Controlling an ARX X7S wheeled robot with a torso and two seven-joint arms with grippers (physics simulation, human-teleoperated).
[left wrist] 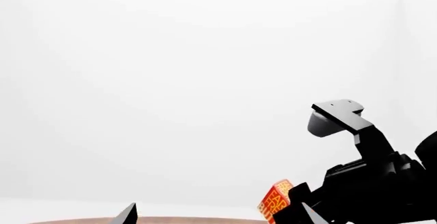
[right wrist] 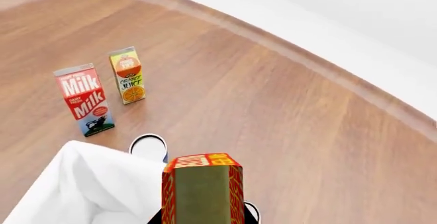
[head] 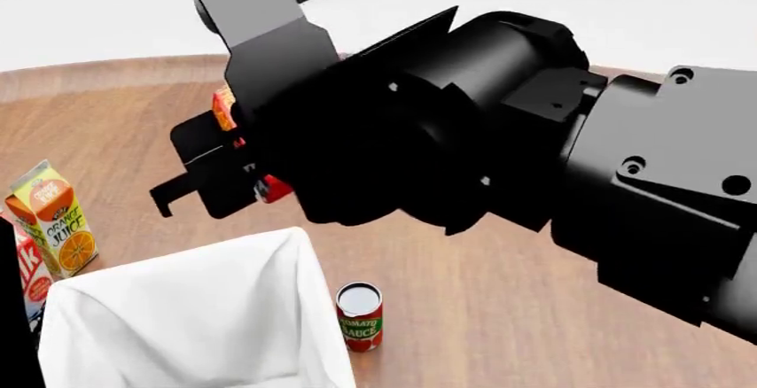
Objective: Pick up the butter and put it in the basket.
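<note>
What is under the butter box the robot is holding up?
In the right wrist view, the butter hangs over the basket, at its white cloth rim. The box and end effector hide whatever lies straight below.

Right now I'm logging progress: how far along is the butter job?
Picking up looks done: the butter is off the table, held in the right tool. In hand: carrying it near the basket. Left: lower it in and release.

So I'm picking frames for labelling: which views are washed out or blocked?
Left wrist view: almost all blank white, with only a sliver of the butter. Head view: the right arm blocks the centre; basket bright but readable. Right wrist view: sharp, evenly lit, carton lettering legible.
</note>
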